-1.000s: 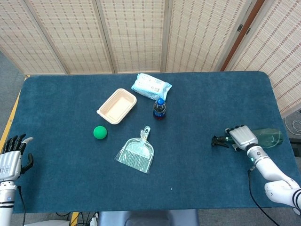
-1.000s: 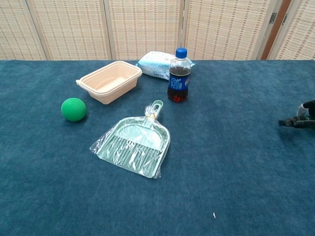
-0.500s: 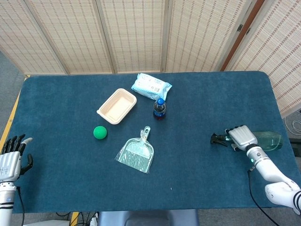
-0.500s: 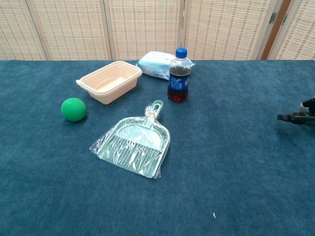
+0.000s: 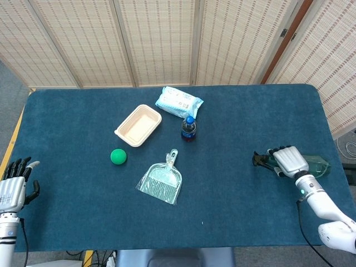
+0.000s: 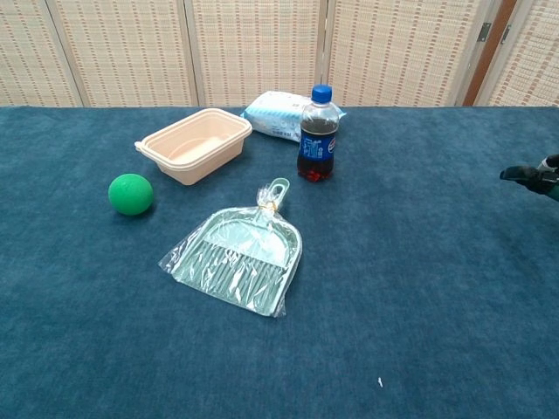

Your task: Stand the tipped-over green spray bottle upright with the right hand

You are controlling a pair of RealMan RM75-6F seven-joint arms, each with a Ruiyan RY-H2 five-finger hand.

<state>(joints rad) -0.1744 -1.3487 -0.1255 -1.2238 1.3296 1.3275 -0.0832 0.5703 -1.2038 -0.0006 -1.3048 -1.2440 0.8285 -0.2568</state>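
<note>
The green spray bottle [image 5: 318, 166] lies on its side near the table's right edge, its black nozzle [image 5: 258, 159] pointing left. My right hand [image 5: 288, 161] grips it around the neck, covering the part between nozzle and body. The chest view shows only the nozzle [image 6: 524, 175] poking in from the right edge, lifted off the cloth. My left hand [image 5: 12, 187] hangs at the table's left edge with its fingers apart, holding nothing.
A beige container [image 5: 138, 125], a pack of wipes [image 5: 178, 102], a cola bottle [image 5: 188, 128], a green ball [image 5: 118, 156] and a wrapped dustpan [image 5: 161, 180] sit left of centre. The blue table's right edge [image 5: 329, 139] runs close to the bottle.
The right hand has raised the bottle's nozzle end: in the chest view the nozzle stands higher, and in the head view it has shifted slightly right. The left hand has not moved.
</note>
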